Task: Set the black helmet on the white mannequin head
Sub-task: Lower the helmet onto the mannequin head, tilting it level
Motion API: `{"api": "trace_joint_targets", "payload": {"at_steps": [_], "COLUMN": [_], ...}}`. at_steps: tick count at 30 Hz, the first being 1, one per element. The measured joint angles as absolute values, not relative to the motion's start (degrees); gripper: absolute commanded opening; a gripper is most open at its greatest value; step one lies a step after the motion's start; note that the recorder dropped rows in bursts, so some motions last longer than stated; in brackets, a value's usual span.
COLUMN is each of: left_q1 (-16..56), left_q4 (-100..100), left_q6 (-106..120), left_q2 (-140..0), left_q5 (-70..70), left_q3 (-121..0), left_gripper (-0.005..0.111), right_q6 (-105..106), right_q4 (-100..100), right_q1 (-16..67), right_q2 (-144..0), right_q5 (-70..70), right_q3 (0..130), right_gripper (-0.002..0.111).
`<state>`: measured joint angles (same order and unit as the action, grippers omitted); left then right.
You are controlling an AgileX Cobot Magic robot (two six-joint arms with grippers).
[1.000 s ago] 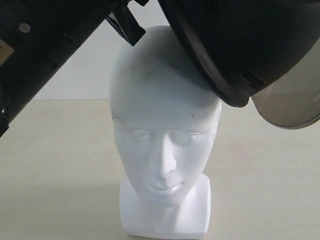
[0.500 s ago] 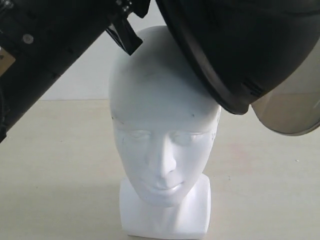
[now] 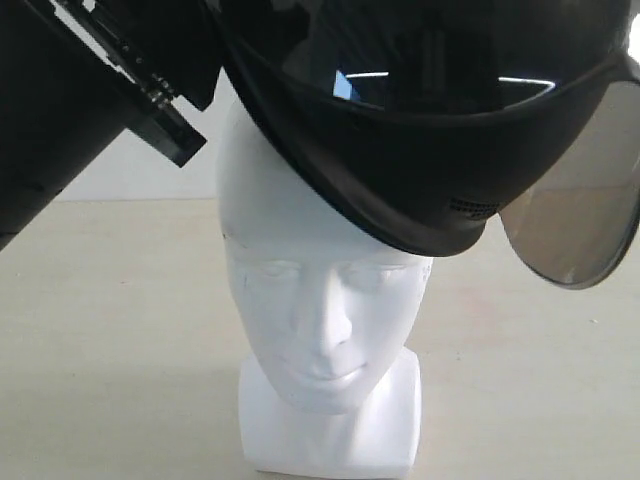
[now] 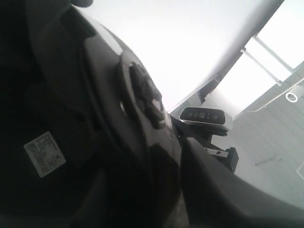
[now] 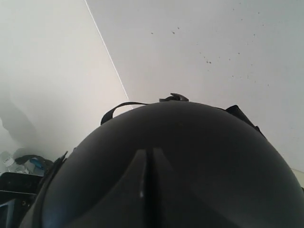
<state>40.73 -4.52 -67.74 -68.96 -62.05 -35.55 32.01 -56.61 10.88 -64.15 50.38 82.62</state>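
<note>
The white mannequin head (image 3: 320, 300) stands upright on the table, facing the exterior camera. The black helmet (image 3: 400, 150) hangs tilted over its crown and hides the top of the head, with the smoky visor (image 3: 575, 200) hanging at the right. My left gripper (image 3: 200, 100) comes from the upper left and is shut on the helmet's rim. In the left wrist view the left gripper (image 4: 166, 180) clamps the rim beside the padded lining and white label (image 4: 43, 153). My right gripper (image 5: 148, 154) is shut, its tips against the helmet's outer shell (image 5: 213, 156).
The beige tabletop (image 3: 100, 350) spreads around the neck base, with a white wall (image 3: 130, 170) behind. The left arm's black body fills the upper left. A camera on a stand (image 4: 206, 115) shows past the helmet. A loose strap (image 5: 118, 107) sticks out behind the shell.
The helmet has swung left and down over the crown, turning so its rim and visor edge face the camera. The left arm has shifted lower and leftward with it.
</note>
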Motion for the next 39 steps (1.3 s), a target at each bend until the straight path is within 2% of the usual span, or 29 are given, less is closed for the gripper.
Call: {"api": "trace_joint_targets", "payload": {"at_steps": [21,39], "left_q1": [41.1,41.1], "left_q4": [1.3,4.3], "left_q6": [-65.0,-64.3], "left_q2": [-65.6,-65.6], "left_q5": [-64.8,-63.4], "left_q3": [-27.5,-23.9], "left_gripper": [0.004,0.004], "right_q6": [31.9,30.6], "right_q4": [-58.5,-53.0], "right_q1": [13.8,21.4], "right_q2": [-67.9,-71.6], "right_q5": [50.4,44.5], "right_q3": [82.6,83.2], "right_gripper": [0.0,0.0]}}
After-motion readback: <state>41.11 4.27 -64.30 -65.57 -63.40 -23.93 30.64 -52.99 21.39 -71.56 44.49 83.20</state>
